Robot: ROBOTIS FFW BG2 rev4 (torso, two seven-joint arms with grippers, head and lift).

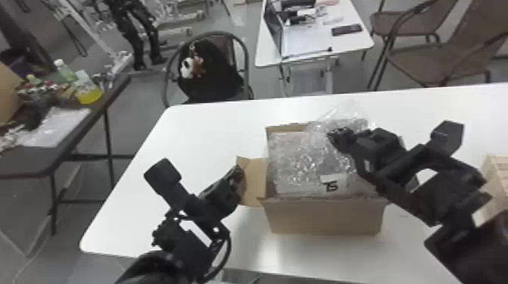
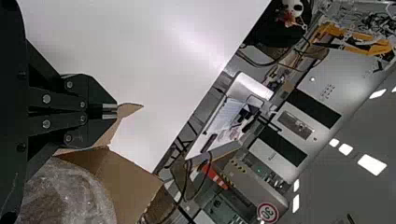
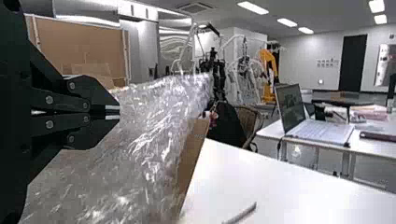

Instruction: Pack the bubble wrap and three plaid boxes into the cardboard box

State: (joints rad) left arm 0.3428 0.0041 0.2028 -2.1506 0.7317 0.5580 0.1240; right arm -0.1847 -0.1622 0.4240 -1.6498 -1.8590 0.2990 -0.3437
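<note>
Just left of the cardboard box (image 1: 325, 217), you are having the left gripper (image 1: 240, 174) pinch its fingers together on the box's left flap (image 1: 258, 183), which is standing out over the white table (image 1: 192, 132). The bubble wrap (image 1: 298, 162) is filling the box's opening and bulging above its far rim, where your right gripper (image 1: 334, 135) is gripping a bunched fold between narrowed fingers, while a tan item (image 1: 495, 170) is sitting to the box's right, partly behind the right arm (image 1: 449, 189).
</note>
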